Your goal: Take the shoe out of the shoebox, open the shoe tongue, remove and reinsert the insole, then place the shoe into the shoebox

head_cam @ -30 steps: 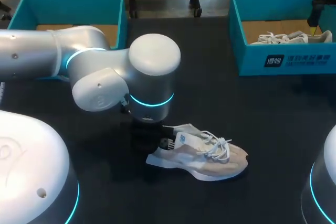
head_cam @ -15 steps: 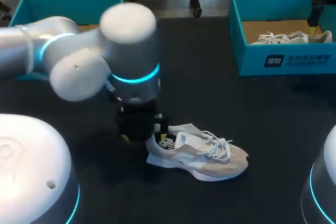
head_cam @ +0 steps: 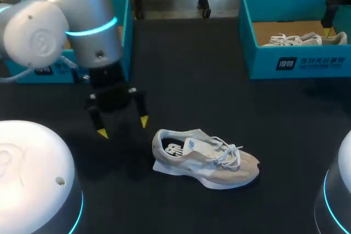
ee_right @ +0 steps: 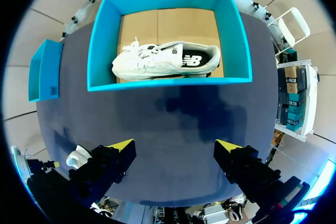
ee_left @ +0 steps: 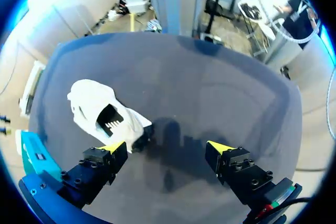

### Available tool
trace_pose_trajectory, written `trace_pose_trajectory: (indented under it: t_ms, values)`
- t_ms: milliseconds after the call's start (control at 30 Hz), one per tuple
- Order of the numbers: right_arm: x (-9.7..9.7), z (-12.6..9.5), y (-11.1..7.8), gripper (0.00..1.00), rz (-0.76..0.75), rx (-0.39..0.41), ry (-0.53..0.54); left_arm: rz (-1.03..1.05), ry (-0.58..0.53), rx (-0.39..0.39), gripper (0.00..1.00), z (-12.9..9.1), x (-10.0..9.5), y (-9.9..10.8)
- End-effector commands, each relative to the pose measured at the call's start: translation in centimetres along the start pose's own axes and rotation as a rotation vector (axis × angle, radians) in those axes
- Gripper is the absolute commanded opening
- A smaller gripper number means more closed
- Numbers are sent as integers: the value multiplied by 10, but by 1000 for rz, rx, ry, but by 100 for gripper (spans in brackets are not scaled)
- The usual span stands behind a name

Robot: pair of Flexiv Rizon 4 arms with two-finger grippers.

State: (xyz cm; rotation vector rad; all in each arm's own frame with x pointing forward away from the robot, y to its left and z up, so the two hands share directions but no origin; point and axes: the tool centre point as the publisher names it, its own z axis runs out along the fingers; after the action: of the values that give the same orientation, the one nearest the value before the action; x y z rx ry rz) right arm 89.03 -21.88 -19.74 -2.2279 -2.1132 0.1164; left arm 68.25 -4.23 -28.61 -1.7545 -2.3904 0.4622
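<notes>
Hanging over the black worktop [head_cam: 192, 69], the left arm's hand [head_cam: 123, 127] is spread wide and grasps nothing, its yellow tips pointing down. The beige-and-white lace-up trainer [head_cam: 205, 160] rests on its sole on the worktop, near that hand but clear of it, lying toward the right arm's side. Its heel and open collar face the hand and its toe points away, so its long axis runs across the worktop, slanting a little toward the robot. From the left wrist, the trainer [ee_left: 102, 114] lies just beside one finger, not between the two. By my reckoning the hand must shift sideways over the heel before it can grip.

The right arm's hand [ee_right: 176, 145] is likewise spread and empty. It hovers by the teal cardboard shoebox [head_cam: 296, 61] holding a second white trainer [ee_right: 163, 61], well apart from the trainer on the worktop. The left arm is plainly nearer.
</notes>
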Motion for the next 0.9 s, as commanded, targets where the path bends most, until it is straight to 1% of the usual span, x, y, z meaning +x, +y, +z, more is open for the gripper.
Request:
trace_pose_trajectory:
  t_ms: [33, 67, 133, 300, 367, 867, 900]
  values:
    - [0, 0, -1, 100, 0, -1, -1, -43, -124, 38, 100, -6, 26, 2]
    - [0, 0, -1, 100, 0, -1, -1, -55, -129, 48, 100, -6, 27, 2]
    - [0, 0, -1, 100, 0, -1, -1, -84, -150, 42, 100, -5, 29, 0]
    - [0, 0, -1, 100, 0, -1, -1, -178, -185, 99, 100, -3, 31, -3]
    - [0, 0, -1, 100, 0, -1, -1, -201, -207, 88, 100, -8, 29, -3]
    - [0, 0, -1, 100, 0, -1, -1, -201, -207, 88, 100, -8, 29, -3]
    - [0, 0, -1, 100, 0, -1, -1, -207, -221, 88, 100, -6, 30, -5]
